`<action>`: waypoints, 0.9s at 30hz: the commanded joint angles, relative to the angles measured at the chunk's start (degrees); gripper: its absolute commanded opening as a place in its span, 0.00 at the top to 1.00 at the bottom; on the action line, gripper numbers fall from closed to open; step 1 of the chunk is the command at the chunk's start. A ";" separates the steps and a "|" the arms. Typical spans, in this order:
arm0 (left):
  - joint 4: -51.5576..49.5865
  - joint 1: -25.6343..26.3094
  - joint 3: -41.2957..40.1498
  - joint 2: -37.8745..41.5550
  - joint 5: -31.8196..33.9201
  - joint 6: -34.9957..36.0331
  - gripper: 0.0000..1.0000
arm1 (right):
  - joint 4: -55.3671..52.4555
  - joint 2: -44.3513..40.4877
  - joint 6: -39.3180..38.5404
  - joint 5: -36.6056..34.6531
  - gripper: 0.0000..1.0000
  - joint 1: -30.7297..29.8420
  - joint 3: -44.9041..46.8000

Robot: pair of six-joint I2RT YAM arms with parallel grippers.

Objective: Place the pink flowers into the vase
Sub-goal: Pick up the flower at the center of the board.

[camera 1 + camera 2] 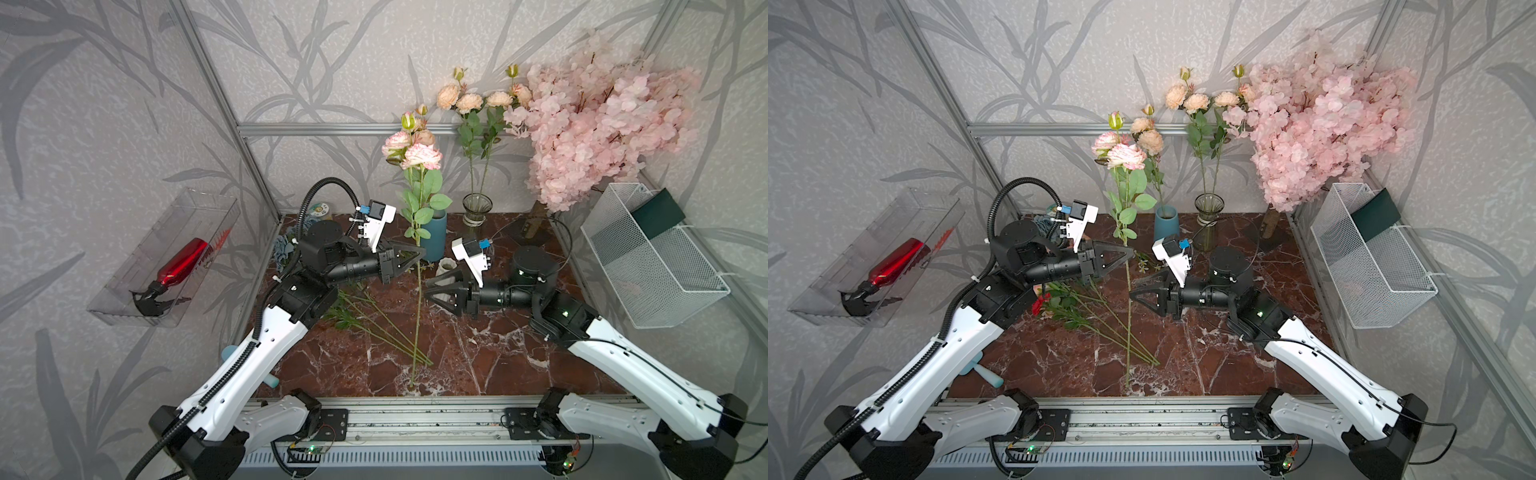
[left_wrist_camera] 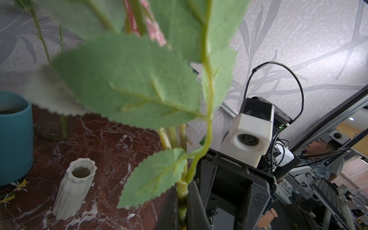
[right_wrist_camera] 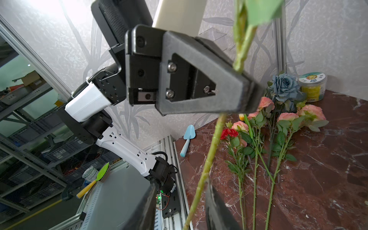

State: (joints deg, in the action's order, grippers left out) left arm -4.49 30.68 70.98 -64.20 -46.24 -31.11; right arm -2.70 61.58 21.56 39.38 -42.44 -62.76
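Fig. You hold one stem of the pink flowers upright over the table. The left claw is pinched shut on the stem just below the leaves, so the blooms stand high. The right claw straddles the stem lower down with its jaws apart, probably to steady the long tail. Some other flowers lie flat near the left arm, and the teal vase stands just behind.

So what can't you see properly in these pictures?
- Held pink flower: blooms blurred behind its own leaves, left wrist view.
- Flowers lying on the table: heads hidden under the left arm, in a top view.
- Right gripper: touching the stem or not, too blurry, right wrist view.
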 commanded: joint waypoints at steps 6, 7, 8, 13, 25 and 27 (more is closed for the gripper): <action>4.83 -0.26 -0.73 0.56 -1.93 -1.38 1.00 | 15.84 3.19 6.11 4.74 0.75 3.03 0.35; 5.02 -0.27 -0.84 0.57 -1.87 -1.39 1.00 | 15.88 3.72 6.04 4.75 0.76 3.06 0.01; 4.94 -0.26 -0.84 0.57 -1.76 -1.42 1.00 | 15.88 4.12 5.96 4.66 0.77 3.06 -0.29; 4.84 -0.26 -0.58 0.58 -1.49 -1.32 1.00 | 15.14 5.39 5.69 5.57 0.79 3.10 -0.75; 3.60 -0.25 -0.50 0.09 -0.46 0.15 1.00 | 16.50 6.37 4.31 5.30 0.87 3.15 -0.57; 3.21 -0.28 -0.41 -0.20 -0.16 0.69 1.00 | 16.19 7.33 3.57 5.06 0.88 3.08 -1.25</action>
State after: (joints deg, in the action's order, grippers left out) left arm -1.93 30.63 70.54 -64.23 -46.57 -32.42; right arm 11.57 67.83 26.63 44.31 -39.57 -62.28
